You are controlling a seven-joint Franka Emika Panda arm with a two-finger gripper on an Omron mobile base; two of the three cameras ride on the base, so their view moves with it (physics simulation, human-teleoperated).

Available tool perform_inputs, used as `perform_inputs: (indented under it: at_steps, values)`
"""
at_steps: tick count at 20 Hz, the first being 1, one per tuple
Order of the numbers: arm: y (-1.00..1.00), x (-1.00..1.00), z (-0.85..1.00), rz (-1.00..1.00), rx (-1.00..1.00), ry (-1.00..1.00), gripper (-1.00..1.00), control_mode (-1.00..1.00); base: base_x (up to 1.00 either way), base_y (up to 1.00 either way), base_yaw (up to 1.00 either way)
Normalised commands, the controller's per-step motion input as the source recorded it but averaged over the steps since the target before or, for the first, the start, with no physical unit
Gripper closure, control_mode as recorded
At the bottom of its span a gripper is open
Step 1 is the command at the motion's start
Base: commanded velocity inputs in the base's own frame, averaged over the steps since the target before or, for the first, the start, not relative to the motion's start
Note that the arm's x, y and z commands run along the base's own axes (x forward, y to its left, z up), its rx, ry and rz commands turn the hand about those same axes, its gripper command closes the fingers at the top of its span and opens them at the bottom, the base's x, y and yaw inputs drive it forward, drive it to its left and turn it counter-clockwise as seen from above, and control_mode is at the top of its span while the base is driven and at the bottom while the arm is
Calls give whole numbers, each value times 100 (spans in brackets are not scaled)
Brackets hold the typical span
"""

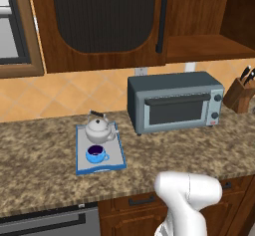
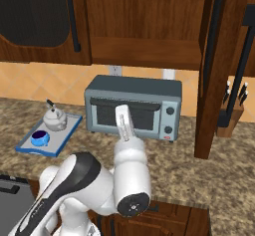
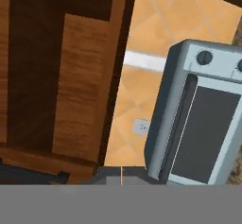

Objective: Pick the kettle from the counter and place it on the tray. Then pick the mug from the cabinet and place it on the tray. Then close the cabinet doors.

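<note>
counter (image 1: 45,175) | kettle (image 1: 98,129), mug (image 1: 95,154) on tray (image 1: 81,160) | right view: open door (image 2: 215,75)

counter: speckled brown-beige granite worktop (image 1: 45,175) looking polished
kettle: squat white-silver metal kettle (image 1: 98,129) gleaming on the counter's tray
cabinet: dark reddish wooden wall cabinet (image 1: 199,11) showing grain

On the worktop (image 1: 40,155) lies the tray (image 1: 117,156), with the kettle (image 1: 98,129) at its far end and the mug (image 1: 95,154) just in front of it. A toaster oven (image 1: 174,102) stands to the right of the tray, a knife block (image 1: 239,94) further right. Above, one cabinet door (image 1: 99,21) covers the left part; the shelf (image 1: 209,46) to its right lies open.
</note>
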Motion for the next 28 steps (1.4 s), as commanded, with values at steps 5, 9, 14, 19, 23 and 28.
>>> perform_inputs:
  at_steps: [5,9,14,19,23,28]
  values:
    - [-53,-1,0,0,43,-8,100,-100,0,0,0]
    - [-59,-10,0,0,34,0,100,-100,0,0,0]
    - [-44,0,-8,0,34,-4,100,-100,0,0,0]
    - [-31,5,0,0,27,-10,100,-100,0,0,0]
    - [-25,15,2,0,26,-8,100,-100,0,0,0]
    - [-29,14,9,0,25,-9,100,-100,0,0,0]
